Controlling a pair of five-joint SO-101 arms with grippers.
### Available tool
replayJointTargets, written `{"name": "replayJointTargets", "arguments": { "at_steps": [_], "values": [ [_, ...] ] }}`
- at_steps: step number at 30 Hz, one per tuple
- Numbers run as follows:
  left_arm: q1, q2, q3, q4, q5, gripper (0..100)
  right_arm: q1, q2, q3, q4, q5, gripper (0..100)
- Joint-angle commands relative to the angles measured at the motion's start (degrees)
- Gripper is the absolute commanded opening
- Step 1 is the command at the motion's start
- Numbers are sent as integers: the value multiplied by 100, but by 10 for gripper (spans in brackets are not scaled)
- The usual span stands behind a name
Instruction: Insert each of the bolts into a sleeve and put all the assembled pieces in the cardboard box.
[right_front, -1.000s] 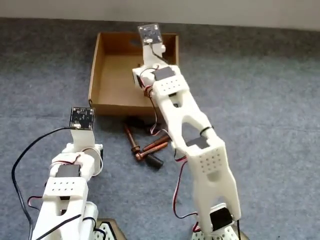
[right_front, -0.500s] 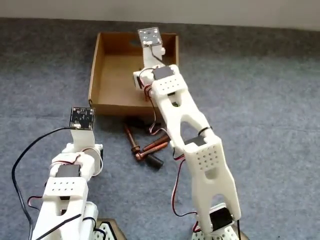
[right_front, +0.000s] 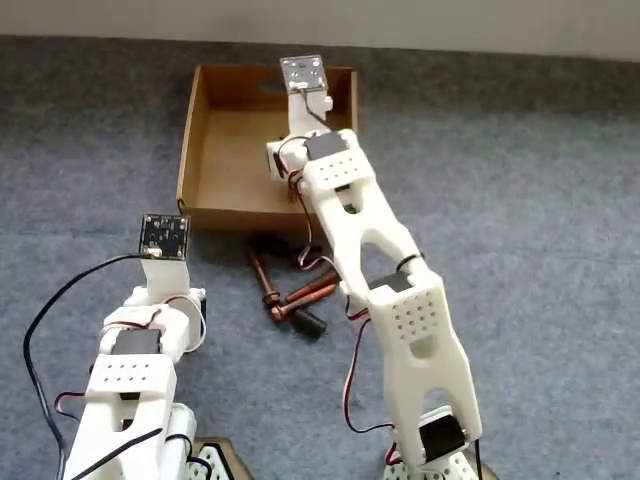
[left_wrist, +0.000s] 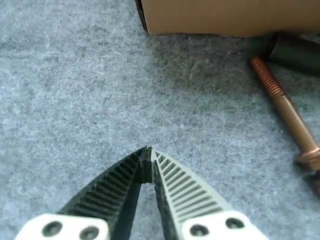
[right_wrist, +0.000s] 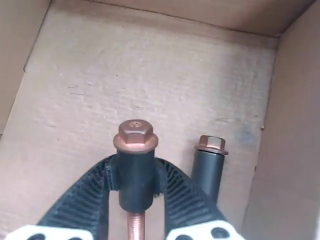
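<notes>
The right arm is lying stretched from the lower middle of the high view up to the upper centre, its wrist tipping downward. The right gripper is clamping a sleeved bolt between its ribbed fingers. The left arm is sitting folded at the lower left, and the left gripper is pointing down, its tips pressing together.

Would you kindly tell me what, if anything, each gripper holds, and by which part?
The right gripper grips an assembled bolt by its black sleeve; the left gripper is shut, holding nothing.
</notes>
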Motion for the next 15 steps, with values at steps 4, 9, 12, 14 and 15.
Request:
{"name": "replayJointTargets", "arguments": {
  "at_steps": [4,9,12,14,15],
  "values": [
    [-13,-4,-13,-88,-53,27,48,-84,-295,215,-70,5],
    [-13,-4,-13,-88,-53,27,48,-75,-286,242,-88,5],
    [-13,-4,-13,-88,-53,27,48,66,-198,242,-88,5],
    [-13,-4,-13,-88,-53,27,40,207,-198,242,-88,5],
    [-13,-13,-13,-88,-53,27,40,286,-198,242,-97,5]
  ]
}}
